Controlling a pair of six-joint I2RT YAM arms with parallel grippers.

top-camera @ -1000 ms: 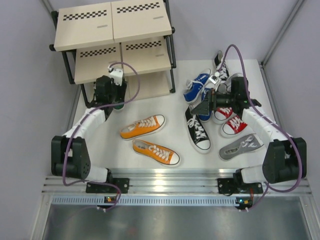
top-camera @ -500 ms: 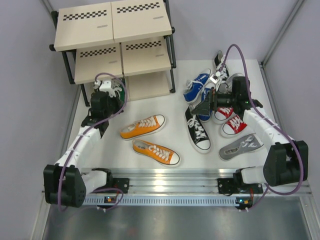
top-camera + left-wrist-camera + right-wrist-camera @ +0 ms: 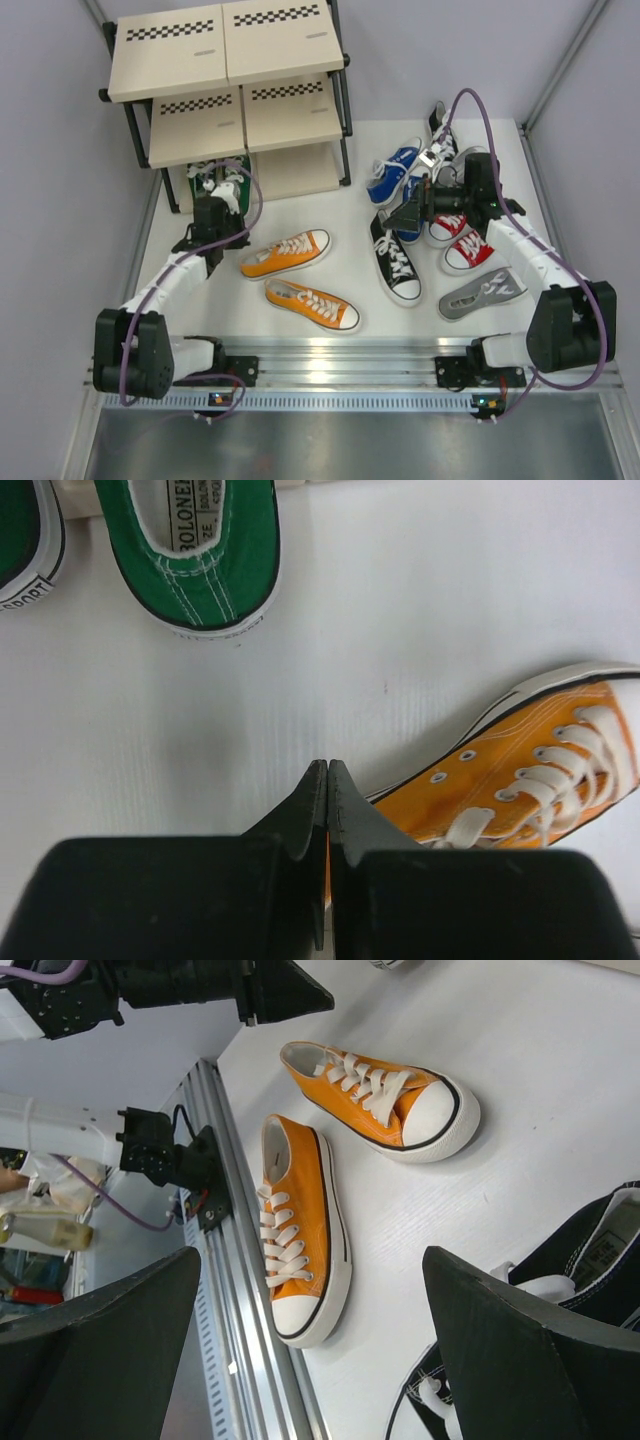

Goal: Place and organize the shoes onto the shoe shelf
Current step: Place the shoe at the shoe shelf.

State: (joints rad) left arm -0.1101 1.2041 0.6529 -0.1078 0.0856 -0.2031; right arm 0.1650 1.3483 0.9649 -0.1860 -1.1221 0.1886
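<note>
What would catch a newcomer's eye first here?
The orange pair lies mid-table, and a heap of blue, red, black and grey shoes sits at the right. The shelf at back left has a bare top, with a green pair at its base.

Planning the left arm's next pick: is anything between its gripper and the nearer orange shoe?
Nothing visible does. The left gripper, shut and empty, hangs right beside the orange shoe; the green shoes lie on its other side.

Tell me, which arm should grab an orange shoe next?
Probably left. The left gripper hangs shut right beside an orange shoe; the right gripper, open, is farther off by the black shoe.
</note>
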